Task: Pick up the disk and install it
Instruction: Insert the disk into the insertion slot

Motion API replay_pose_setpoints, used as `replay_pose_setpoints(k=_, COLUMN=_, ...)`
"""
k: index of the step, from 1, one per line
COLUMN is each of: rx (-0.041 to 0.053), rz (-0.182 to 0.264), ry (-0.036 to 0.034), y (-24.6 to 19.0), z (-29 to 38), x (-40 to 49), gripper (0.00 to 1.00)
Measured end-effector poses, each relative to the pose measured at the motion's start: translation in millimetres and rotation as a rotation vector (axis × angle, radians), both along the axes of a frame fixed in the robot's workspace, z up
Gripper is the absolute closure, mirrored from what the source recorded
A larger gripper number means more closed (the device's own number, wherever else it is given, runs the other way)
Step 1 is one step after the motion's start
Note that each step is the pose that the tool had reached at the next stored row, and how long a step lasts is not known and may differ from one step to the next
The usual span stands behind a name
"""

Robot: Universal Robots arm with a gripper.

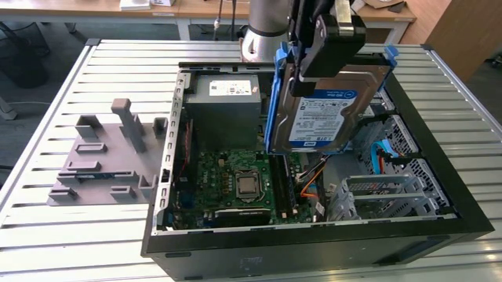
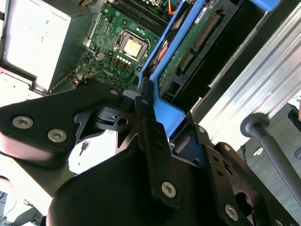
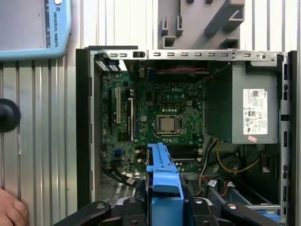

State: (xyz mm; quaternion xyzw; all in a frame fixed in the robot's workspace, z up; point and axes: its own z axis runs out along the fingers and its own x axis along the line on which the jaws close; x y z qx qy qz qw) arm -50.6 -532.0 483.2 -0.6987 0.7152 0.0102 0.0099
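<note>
The disk (image 1: 325, 120), silver-grey with a white-and-blue label and a blue plastic bracket, hangs tilted on edge above the open computer case (image 1: 314, 249). My gripper (image 1: 315, 73) is shut on its upper edge, with black fingers on either side. In the second wrist view the fingers (image 2: 146, 106) clamp the blue bracket (image 2: 165, 115), and the disk's label side (image 2: 188, 44) faces the case's right wall. The first wrist view has the bracket (image 3: 162, 174) edge-on between the gripper's (image 3: 162, 207) jaws, above the motherboard (image 3: 160, 122).
Inside the case sit a grey power-supply box (image 1: 223, 111), the motherboard (image 1: 235, 176) and a grey metal drive cage (image 1: 392, 191) at the exterior view's right. A grey plastic fixture (image 1: 102, 158) lies left of the case. A hand (image 3: 11, 212) rests on the slatted table.
</note>
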Motion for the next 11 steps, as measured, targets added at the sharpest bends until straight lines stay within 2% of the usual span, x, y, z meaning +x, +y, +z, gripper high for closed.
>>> replay_pose_setpoints(k=7, rx=-0.0016, rz=0.0, ry=0.0, y=-12.4, z=-1.4, x=1.4, gripper=0.64)
replay_pose_setpoints(k=11, rx=-0.002, rz=0.0, ry=0.0, y=-15.3, z=-2.7, x=9.3, gripper=0.64)
